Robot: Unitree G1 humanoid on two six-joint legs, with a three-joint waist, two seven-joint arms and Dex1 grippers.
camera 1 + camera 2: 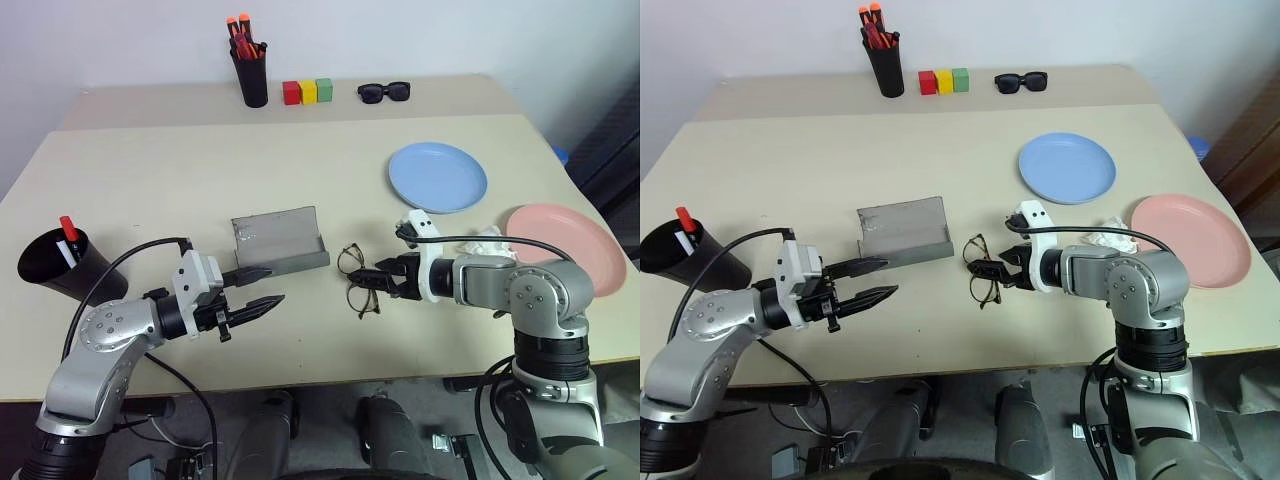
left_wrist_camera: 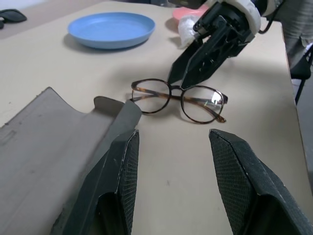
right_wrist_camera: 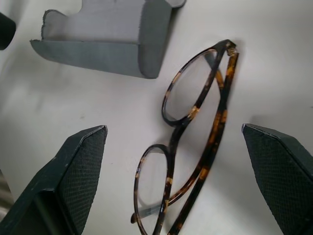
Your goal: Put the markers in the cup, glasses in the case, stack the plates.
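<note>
R wrist: glasses (image 3: 195, 142) frame tortoiseshell.

Beige table (image 1: 180, 190), glasses (image 1: 358, 280), open grey case (image 1: 278, 240), blue plate (image 1: 437, 177), pink plate (image 1: 565, 245), black cup (image 1: 60, 270)

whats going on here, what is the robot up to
The right gripper is open, its fingers either side of the folded glasses lying on the table, not yet gripping them. The left gripper, also open, hovers by the open grey case. Both markers stand in the cup. The blue plate and pink plate lie apart, unstacked.
</note>
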